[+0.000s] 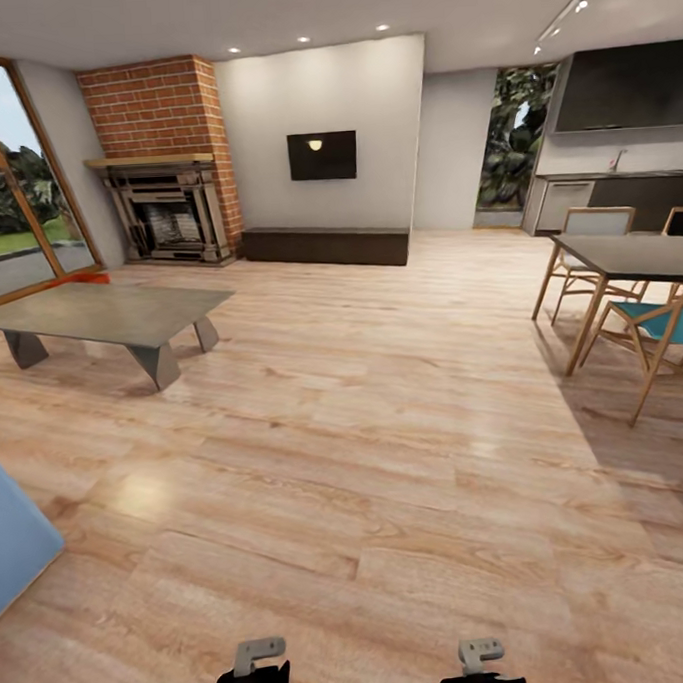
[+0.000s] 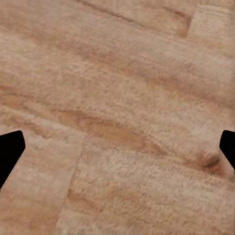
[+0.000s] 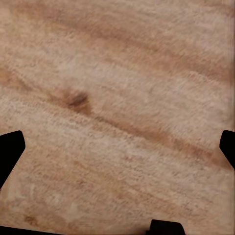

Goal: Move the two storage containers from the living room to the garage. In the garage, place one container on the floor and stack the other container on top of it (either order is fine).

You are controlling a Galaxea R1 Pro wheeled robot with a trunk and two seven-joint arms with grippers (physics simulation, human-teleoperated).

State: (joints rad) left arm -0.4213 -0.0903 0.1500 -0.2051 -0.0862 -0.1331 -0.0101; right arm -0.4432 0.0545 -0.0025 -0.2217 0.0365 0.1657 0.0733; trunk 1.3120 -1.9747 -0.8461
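The head view looks across the living room: a brick fireplace (image 1: 162, 161) at upper left, a TV (image 1: 322, 155) on the pale wall above a low cabinet (image 1: 324, 245), a grey coffee table (image 1: 110, 316) at mid left, and a dining table (image 1: 632, 256) with chairs at right. One bin (image 1: 86, 279) shows as a small orange-red sliver just behind the coffee table's far edge, by the window; the second cannot be made out. The left gripper (image 1: 260, 654) and right gripper (image 1: 481, 655) sit at the bottom edge, low and tucked, likely for driving. In both wrist views the dark finger tips stand far apart over bare plank floor (image 2: 117, 117), so each is spread and holds nothing, ready for a pickup not yet begun
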